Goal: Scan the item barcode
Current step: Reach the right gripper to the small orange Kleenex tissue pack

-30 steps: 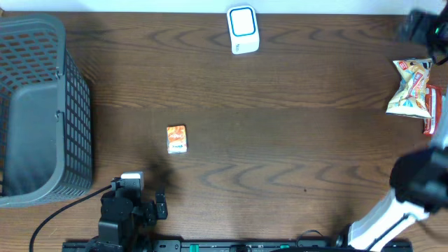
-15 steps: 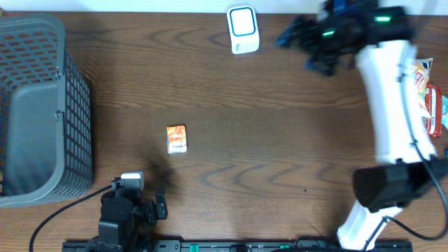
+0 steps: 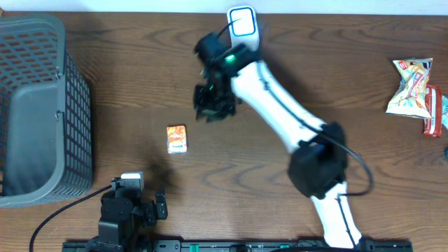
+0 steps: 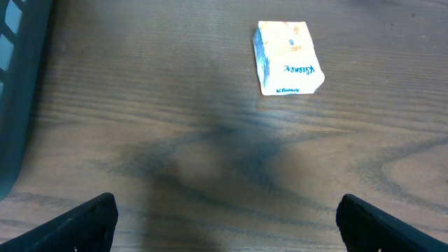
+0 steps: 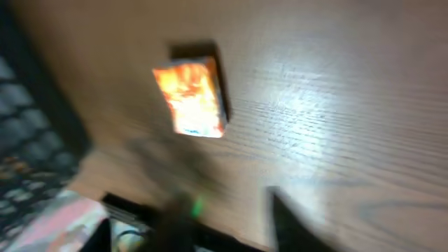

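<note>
Brown wood tabletop (image 3: 140, 70) carries everything. The grey basket (image 3: 42, 105) stands at its left edge and has not moved.

The big change is the white right arm (image 3: 273, 105). One second ago it was folded at the right edge, beside the snack bags (image 3: 411, 87); now it reaches across the middle to the left. The right hand (image 3: 208, 108) hangs between the white scanner (image 3: 243, 29) at the far edge and the small orange pack (image 3: 176, 138), near the pack but not touching it. Its wrist view is blurred, so I cannot tell if this hand is released or clenched; no item is seen in it.

The left hand (image 4: 224, 210) waits at the near edge, fingers spread wide and empty.

The pack lies flat on the tabletop, left of centre, in the same place as before.

I judge that the arm goes for this pack and not for the snack bags. The pick is not yet done, and the scan comes after it.
</note>
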